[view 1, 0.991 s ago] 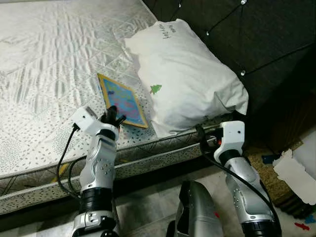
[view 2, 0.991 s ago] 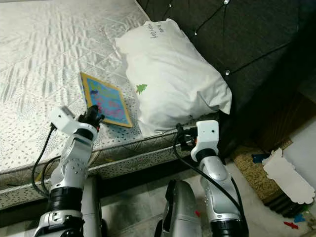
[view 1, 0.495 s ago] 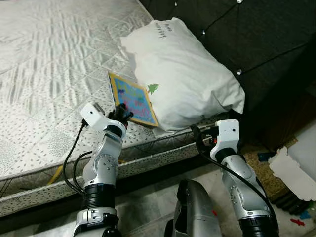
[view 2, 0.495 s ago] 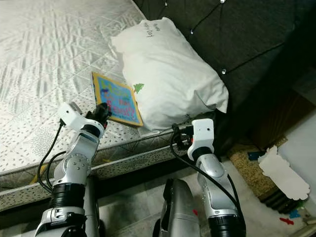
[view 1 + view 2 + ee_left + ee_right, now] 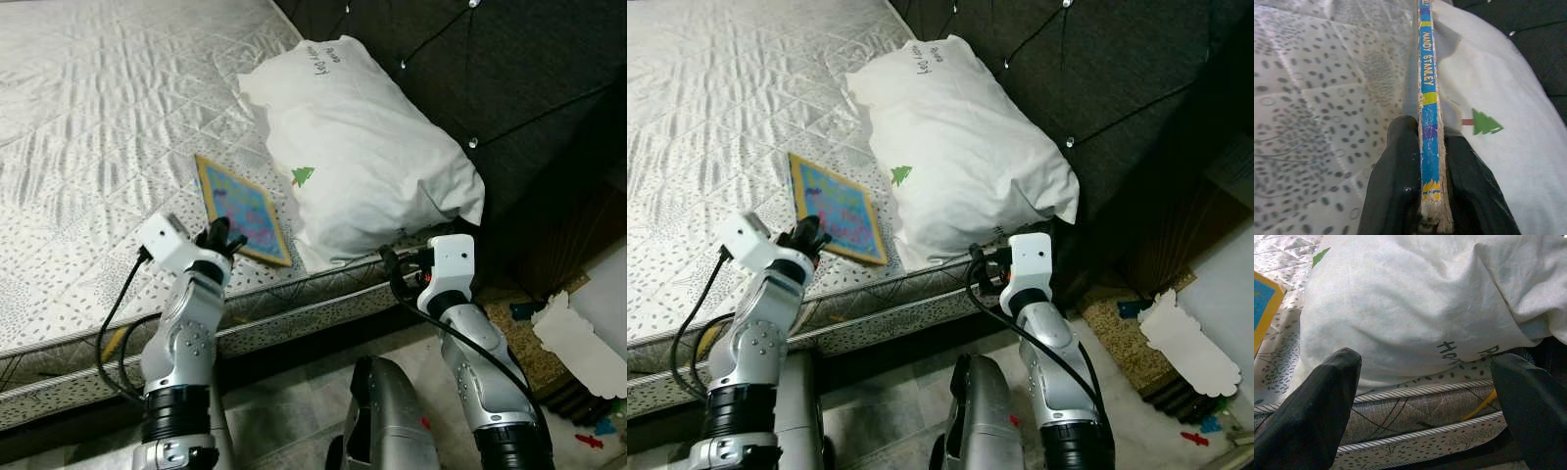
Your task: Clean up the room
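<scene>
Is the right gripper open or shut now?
Open. In the right wrist view the right gripper has its two fingers far apart, facing the pillow.

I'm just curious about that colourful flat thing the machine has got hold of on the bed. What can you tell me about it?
It is a thin children's book with a yellow border and a blue, busily coloured cover. Its worn blue spine reads "MANDY STANLEY". It lies near the mattress edge, beside the white pillow. The left gripper is shut on its near corner, one black finger on each face.
</scene>
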Motion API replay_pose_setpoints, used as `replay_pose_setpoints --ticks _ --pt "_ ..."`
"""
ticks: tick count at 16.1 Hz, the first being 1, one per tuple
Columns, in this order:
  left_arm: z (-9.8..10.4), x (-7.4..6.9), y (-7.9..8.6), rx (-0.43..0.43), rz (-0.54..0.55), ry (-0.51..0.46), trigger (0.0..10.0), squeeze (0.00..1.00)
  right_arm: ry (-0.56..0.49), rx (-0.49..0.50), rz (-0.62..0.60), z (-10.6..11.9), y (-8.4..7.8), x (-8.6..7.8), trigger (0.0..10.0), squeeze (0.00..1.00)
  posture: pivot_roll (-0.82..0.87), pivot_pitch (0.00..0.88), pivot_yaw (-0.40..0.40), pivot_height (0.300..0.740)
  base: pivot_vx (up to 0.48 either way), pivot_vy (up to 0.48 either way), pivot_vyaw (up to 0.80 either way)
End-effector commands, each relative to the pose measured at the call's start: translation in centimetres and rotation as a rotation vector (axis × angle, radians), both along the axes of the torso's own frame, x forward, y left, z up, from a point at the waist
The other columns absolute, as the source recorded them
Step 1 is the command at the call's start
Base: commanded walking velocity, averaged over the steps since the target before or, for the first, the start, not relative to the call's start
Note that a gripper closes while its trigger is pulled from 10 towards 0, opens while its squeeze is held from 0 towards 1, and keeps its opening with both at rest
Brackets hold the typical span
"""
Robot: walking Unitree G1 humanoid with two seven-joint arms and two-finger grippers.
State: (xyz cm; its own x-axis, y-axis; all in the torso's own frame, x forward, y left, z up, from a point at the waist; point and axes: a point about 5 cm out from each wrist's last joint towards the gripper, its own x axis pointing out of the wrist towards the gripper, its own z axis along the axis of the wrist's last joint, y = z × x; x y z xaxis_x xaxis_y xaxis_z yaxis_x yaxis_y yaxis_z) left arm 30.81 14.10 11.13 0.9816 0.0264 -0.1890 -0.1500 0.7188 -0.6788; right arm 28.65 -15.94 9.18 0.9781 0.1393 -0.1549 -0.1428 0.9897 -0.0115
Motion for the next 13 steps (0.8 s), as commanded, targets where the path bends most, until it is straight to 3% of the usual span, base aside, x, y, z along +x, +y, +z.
replay_pose_setpoints --ticks 1,8,11,13 --pt "-0.6 -0.4 -1.2 -0.018 -0.034 0.015 10.0 0.0 0.001 -0.003 -0.011 0.1 -0.5 0.2 10.0 0.0 0.02 0.031 -0.107 0.541 0.0 0.0 0.0" --pt "-1.3 0.8 -1.1 0.002 -0.083 0.04 10.0 0.0 -0.001 -0.006 -0.013 0.2 -0.5 0.2 10.0 0.0 0.01 0.028 -0.105 0.541 0.0 0.0 0.0" --pt "-1.8 2.2 -1.4 0.017 -0.114 0.043 10.0 0.0 -0.014 -0.005 -0.02 0.4 -0.6 0.3 10.0 0.0 -0.01 0.03 -0.103 0.541 0.0 0.0 0.0" --pt "-1.9 2.9 -0.7 0.017 -0.104 0.024 10.0 0.0 -0.02 -0.005 -0.027 0.6 -0.8 0.3 10.0 0.0 -0.02 0.03 -0.103 0.541 0.0 0.0 0.0"
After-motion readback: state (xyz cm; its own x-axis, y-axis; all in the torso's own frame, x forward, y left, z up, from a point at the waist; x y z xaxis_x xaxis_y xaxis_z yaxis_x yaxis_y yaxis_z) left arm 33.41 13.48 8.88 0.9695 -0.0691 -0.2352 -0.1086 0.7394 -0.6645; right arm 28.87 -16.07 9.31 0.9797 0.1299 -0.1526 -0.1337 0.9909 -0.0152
